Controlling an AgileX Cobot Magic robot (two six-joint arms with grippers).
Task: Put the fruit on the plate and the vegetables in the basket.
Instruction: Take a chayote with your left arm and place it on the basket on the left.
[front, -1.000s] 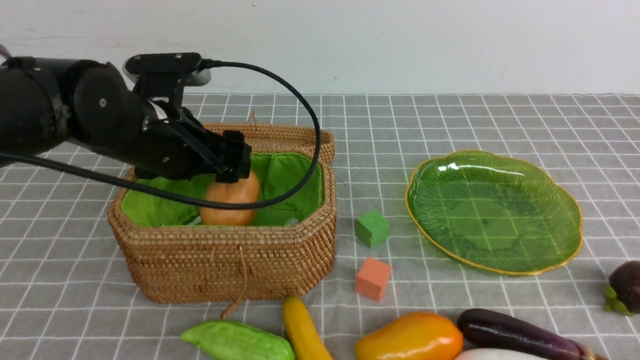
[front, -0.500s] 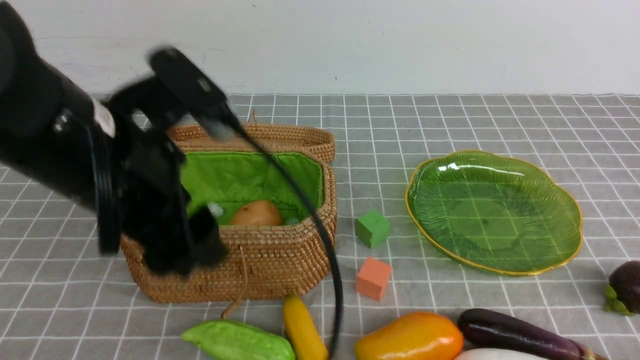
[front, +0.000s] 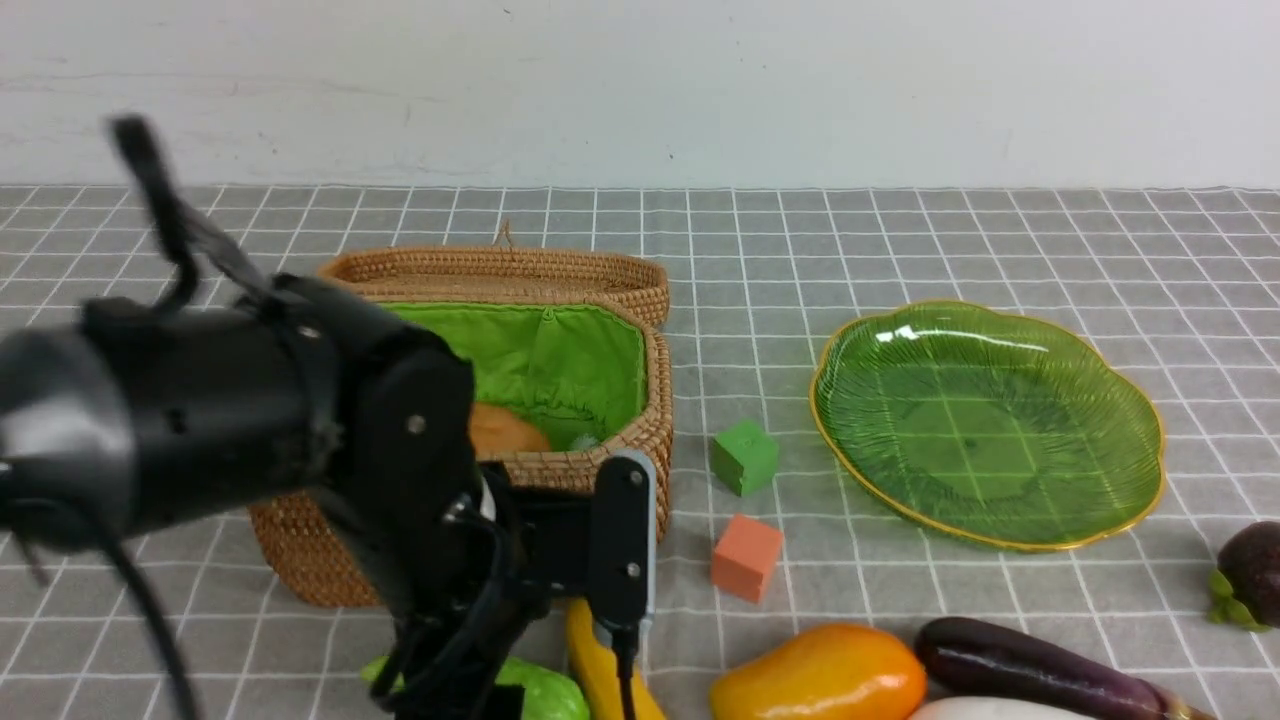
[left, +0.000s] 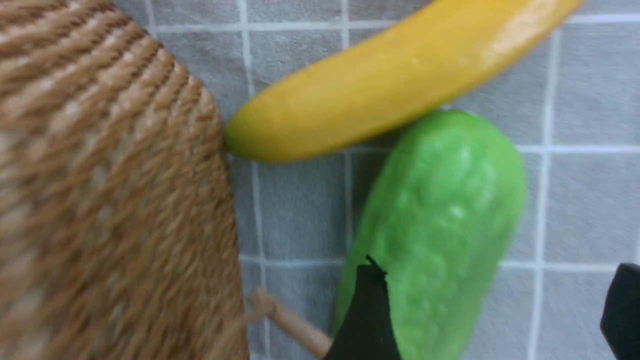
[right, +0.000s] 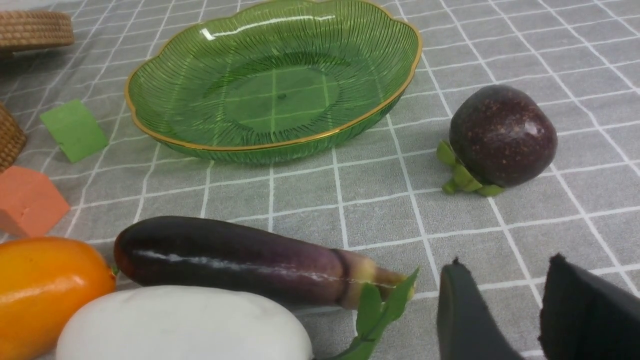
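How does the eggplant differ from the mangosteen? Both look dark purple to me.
The eggplant is long and slender; the mangosteen is small and round. The eggplant's skin is smooth and glossy; the mangosteen's is speckled. The eggplant lies right beside the white vegetable; the mangosteen sits alone. Both are dark purple and lie outside the plate.

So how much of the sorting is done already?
Just a little. Done: the potato lies in the basket. In hand: nothing is gripped yet; the left pincer is open over the gourd. Left: the gourd, eggplant and white one go in the basket; the banana, mango and mangosteen go on the plate, which holds no fruit.
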